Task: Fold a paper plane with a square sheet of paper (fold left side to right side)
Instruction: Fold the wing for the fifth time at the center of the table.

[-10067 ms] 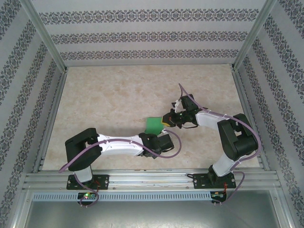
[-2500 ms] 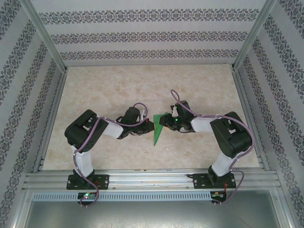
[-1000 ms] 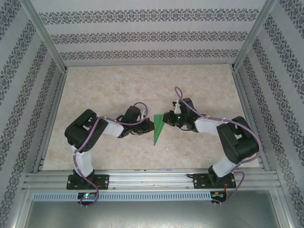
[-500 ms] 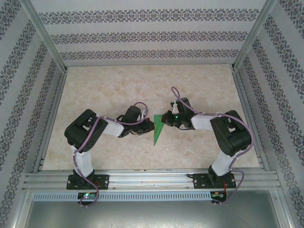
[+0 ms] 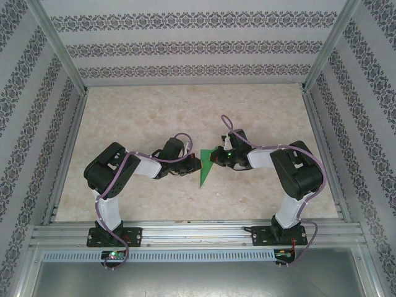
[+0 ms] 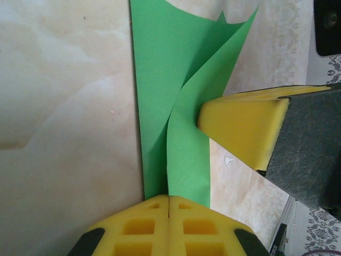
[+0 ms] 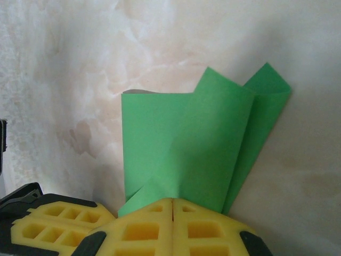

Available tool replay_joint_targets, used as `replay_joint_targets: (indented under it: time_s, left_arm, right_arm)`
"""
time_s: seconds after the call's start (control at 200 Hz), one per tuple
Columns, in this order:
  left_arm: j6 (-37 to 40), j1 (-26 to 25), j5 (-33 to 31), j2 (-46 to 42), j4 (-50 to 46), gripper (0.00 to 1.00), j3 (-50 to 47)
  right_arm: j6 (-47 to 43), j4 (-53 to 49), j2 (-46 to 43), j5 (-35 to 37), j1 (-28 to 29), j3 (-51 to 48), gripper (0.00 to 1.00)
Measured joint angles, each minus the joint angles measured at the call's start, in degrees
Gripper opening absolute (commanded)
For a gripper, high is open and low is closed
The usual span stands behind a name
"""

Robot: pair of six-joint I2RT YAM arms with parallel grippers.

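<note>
Two robot arms sit on one big table (image 5: pixel 154 111) with a pale, stone-like top. Patterned walls and metal bars stand around the table.

From above, the left arm (image 5: pixel 117 176) and the right arm (image 5: pixel 297 176) both bend in toward the middle of the table. They almost meet there.

Between them is the green paper (image 5: pixel 206 168). It sits near the middle of the table, a bit closer to the near edge. From above it looks like a long, thin triangle. Its wide end is by the claws and its point aims at the near edge.

The left claw (image 5: pixel 195 166) is at the left side of the paper. The right claw (image 5: pixel 218 158) is at its upper right side.

In the left wrist view, the left claw (image 6: pixel 169 213) has its two yellow pads pressed tight together. The green paper (image 6: pixel 160 80) goes in between them, so this claw is pinching the paper. One flap of the paper curls up off the flat part. A yellow pad (image 6: pixel 240 128) of the right claw touches that flap from the right.

In the right wrist view, the right claw (image 7: pixel 173 218) also has its pads squeezed together on the bottom edge of the green paper (image 7: pixel 197 144). The paper is folded over itself here, with two pointed corners at the top.
</note>
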Motion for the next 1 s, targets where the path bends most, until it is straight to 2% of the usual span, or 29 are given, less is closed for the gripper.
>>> replay_joint_targets:
  time_s: [0.145, 0.255, 0.36, 0.49, 0.575, 0.719, 0.999]
  left_arm:
    - [0.0, 0.0, 0.0, 0.0, 0.0, 0.0, 0.0]
    - [0.0, 0.0, 0.0, -0.2, 0.0, 0.07, -0.1]
    - [0.1, 0.0, -0.5, -1.1, -1.0, 0.18, -0.1]
    - [1.4, 0.3, -3.8, -4.5, -7.0, 0.23, 0.0]
    - [2.4, 0.6, -5.5, -7.5, -11.9, 0.22, 0.1]
    - [4.3, 0.8, -6.0, -12.9, -19.5, 0.14, 2.4]
    - [5.2, -2.6, -1.0, -15.2, -26.0, 0.09, 8.5]
  right_arm:
    - [-0.2, -1.3, 0.4, 0.2, 0.0, 0.8, 0.01]
    - [-0.4, -2.4, 0.5, 0.2, 0.0, 1.4, 0.0]
    - [-0.4, -2.7, 0.6, 0.3, 0.0, 1.5, 0.0]
    - [-0.4, -2.6, 0.7, 0.3, 0.0, 1.4, 0.0]
    - [-0.4, -1.9, 0.7, 0.2, 0.0, 1.0, 0.0]
    - [-0.3, -1.4, 0.7, 0.0, 0.0, 0.9, 0.0]
    - [-0.4, -1.4, 0.7, 0.0, 0.0, 0.9, 0.0]
